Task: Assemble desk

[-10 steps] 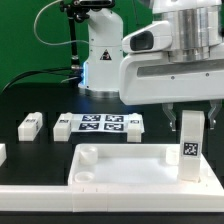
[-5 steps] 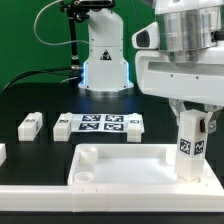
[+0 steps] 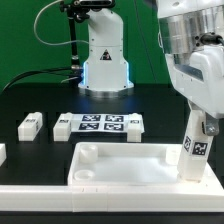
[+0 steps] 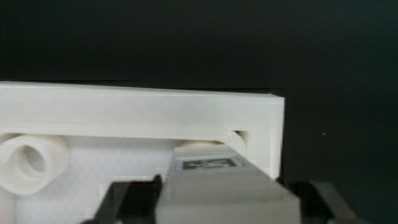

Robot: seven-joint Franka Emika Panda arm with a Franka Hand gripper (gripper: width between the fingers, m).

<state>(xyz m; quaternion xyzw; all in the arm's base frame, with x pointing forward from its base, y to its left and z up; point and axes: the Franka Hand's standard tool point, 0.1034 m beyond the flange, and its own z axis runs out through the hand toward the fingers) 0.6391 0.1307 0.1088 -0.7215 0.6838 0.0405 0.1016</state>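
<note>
The white desk tabletop point(image 3: 120, 170) lies at the front of the black table, rim up, with a round socket point(image 3: 88, 155) at its far left corner. My gripper point(image 3: 202, 125) is shut on a white square leg point(image 3: 194, 152) with a black-and-white tag. The leg leans to the right at the tabletop's right end. In the wrist view the leg point(image 4: 222, 185) sits between my two fingers point(image 4: 128, 200), above the tabletop's corner point(image 4: 249, 120), with a socket point(image 4: 27, 165) off to one side. Another white leg point(image 3: 31, 124) lies on the table at the exterior view's left.
The marker board point(image 3: 100, 125) lies behind the tabletop. A white part point(image 3: 2, 153) shows at the left edge. A long white rail point(image 3: 60, 205) runs along the front. The robot base point(image 3: 105, 55) stands at the back before a green backdrop.
My arm has swung toward the exterior view's right and tilted. The held leg has shifted slightly right at the tabletop's right end.
</note>
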